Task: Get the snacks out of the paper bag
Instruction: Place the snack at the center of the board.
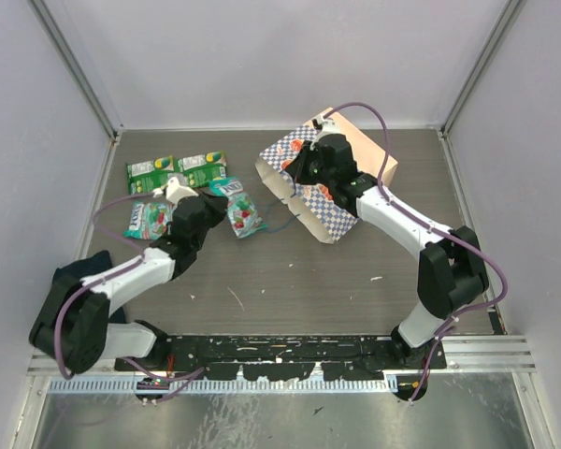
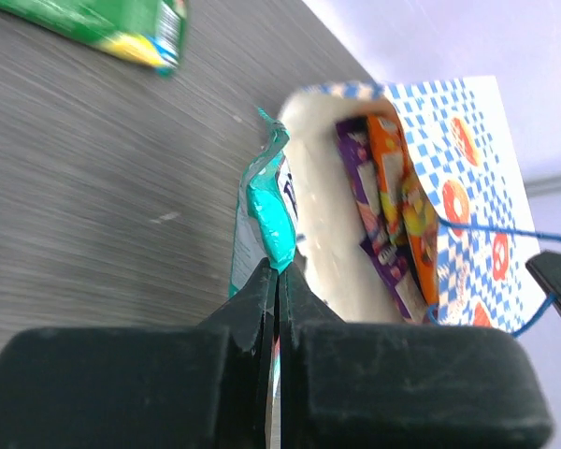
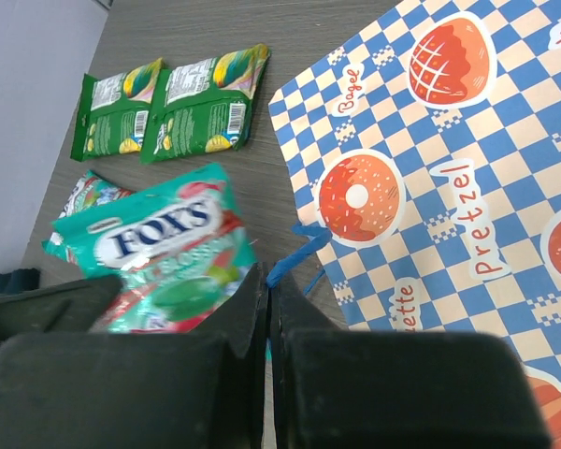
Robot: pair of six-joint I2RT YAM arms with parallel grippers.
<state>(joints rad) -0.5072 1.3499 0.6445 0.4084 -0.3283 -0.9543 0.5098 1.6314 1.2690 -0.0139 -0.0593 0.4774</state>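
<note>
Snacks (image 2: 385, 201) not out yet: a purple packet (image 2: 360, 201) and an orange packet (image 2: 402, 206) sit inside the paper bag (image 2: 467, 187). They're tucked lengthwise against its checkered side, so their long axis runs along the edge of the mouth.

The bag lies on its side on the worktop (image 1: 309, 281), with its mouth turned toward the left arm and its tan base toward the far right corner. So the left arm is clearly the nearer one for reaching in.

The left pincer (image 2: 276, 271) is clamped shut on the edge of a teal packet (image 2: 266, 215), which hangs just outside the mouth and, as far as I can tell, clear of the bag. The right pincer (image 3: 266, 276) is up at the bag's top edge, closed, and it looks to be pinching the blue cord handle (image 3: 294, 251). My guess is it's steadying the bag.

Already out, further left, are two green packets (image 1: 176, 172) lying side by side and another teal one (image 1: 145, 220) nearer the arm.

Room-wise, there's a bare patch of worktop between the bag mouth and those packets, and more toward the arm bases. The left wall is close behind the green ones, so I'd drop this packet short of them.
</note>
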